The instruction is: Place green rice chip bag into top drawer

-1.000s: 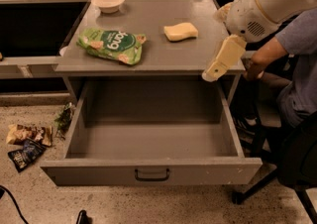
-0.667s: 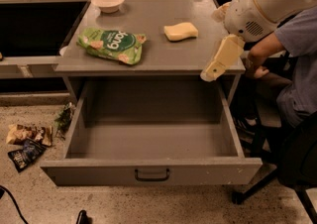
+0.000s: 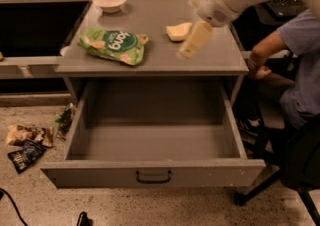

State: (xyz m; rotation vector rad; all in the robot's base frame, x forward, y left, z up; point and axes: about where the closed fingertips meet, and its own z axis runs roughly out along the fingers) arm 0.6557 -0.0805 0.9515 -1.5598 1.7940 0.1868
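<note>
The green rice chip bag (image 3: 114, 46) lies flat on the left half of the grey table top (image 3: 150, 17). The top drawer (image 3: 150, 170) is pulled fully open below the table top and holds nothing; its dark handle (image 3: 153, 176) is centred on the front panel. My gripper (image 3: 188, 50) hangs from the white arm above the right middle of the table top, just right of a yellow sponge (image 3: 178, 31) and about a bag's length right of the bag. It holds nothing that I can see.
A white bowl (image 3: 109, 2) stands at the table's back left. Dark and tan snack packets (image 3: 27, 142) lie on the floor left of the drawer. A seated person (image 3: 295, 85) is close on the right, a hand near the table's right edge.
My gripper has moved left and away from the drawer, from beside the table's right front corner to over the table top near the sponge. The bag and drawer have not moved.
</note>
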